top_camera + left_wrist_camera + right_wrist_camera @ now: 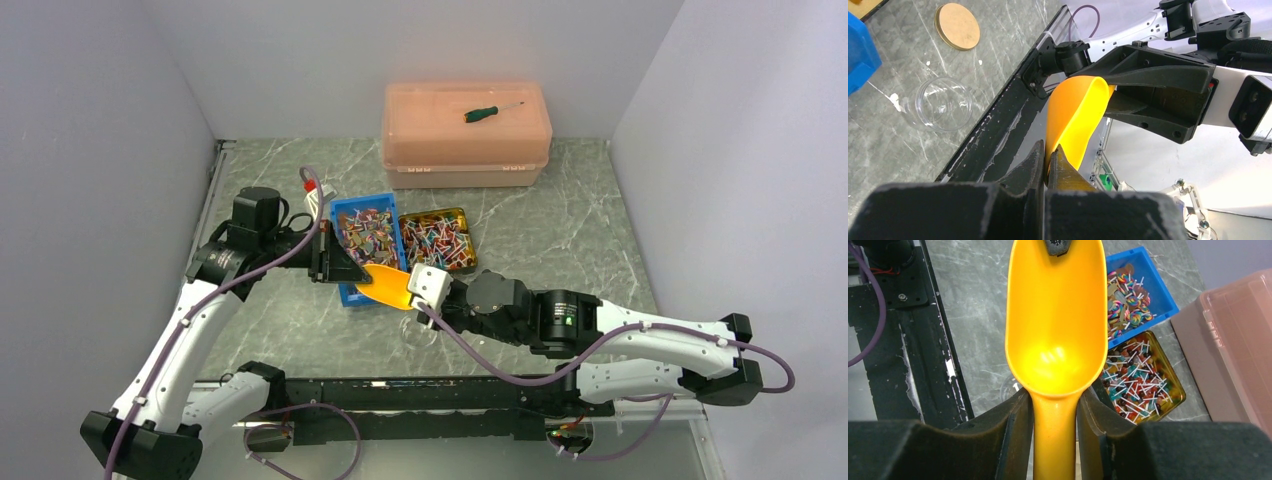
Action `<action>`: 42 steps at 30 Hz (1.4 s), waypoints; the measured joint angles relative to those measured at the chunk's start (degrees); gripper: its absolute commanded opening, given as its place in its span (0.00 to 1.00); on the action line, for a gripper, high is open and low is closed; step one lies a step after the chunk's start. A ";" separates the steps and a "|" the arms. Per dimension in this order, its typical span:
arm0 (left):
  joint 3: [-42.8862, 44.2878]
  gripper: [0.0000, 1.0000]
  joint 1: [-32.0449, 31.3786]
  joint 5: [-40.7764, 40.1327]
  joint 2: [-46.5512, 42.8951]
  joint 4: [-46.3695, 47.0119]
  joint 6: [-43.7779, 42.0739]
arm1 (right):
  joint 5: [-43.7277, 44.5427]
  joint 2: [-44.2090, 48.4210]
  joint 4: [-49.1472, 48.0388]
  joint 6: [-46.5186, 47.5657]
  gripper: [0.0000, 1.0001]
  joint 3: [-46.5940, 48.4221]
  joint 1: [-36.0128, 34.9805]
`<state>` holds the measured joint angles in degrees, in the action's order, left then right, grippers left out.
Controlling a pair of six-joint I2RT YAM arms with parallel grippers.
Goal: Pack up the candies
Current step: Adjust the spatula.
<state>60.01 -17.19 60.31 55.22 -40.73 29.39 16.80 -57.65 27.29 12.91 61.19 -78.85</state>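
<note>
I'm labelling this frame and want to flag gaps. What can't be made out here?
- Clear jar: top view, far edge hidden under the right gripper; right wrist view, only a sliver beside the orange scoop.
- Candies at the near end of the blue bin: top view, covered by the scoop and left gripper.
- Pink box contents: lid too cloudy, top and right wrist views.

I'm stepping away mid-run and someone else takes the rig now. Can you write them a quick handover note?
Left end effector: shut on the front lip of the orange scoop.
Right end effector: shut on its handle; the scoop is empty.
Candies: heaped in the blue bin and gold tin; none visible in the clear jar, whose lid lies beside it.
Done: scoop is held.
Left: likely release the lip, scoop candies, pack them, probably into the jar.
</note>
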 measured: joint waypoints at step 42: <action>13.55 0.78 -1.62 -35.08 3.87 -13.68 -5.99 | 4.85 0.59 2.67 -9.14 0.00 -0.72 0.15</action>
<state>73.56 -18.81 25.23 59.09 -54.41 23.40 21.65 -57.06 29.95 3.77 60.47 -78.70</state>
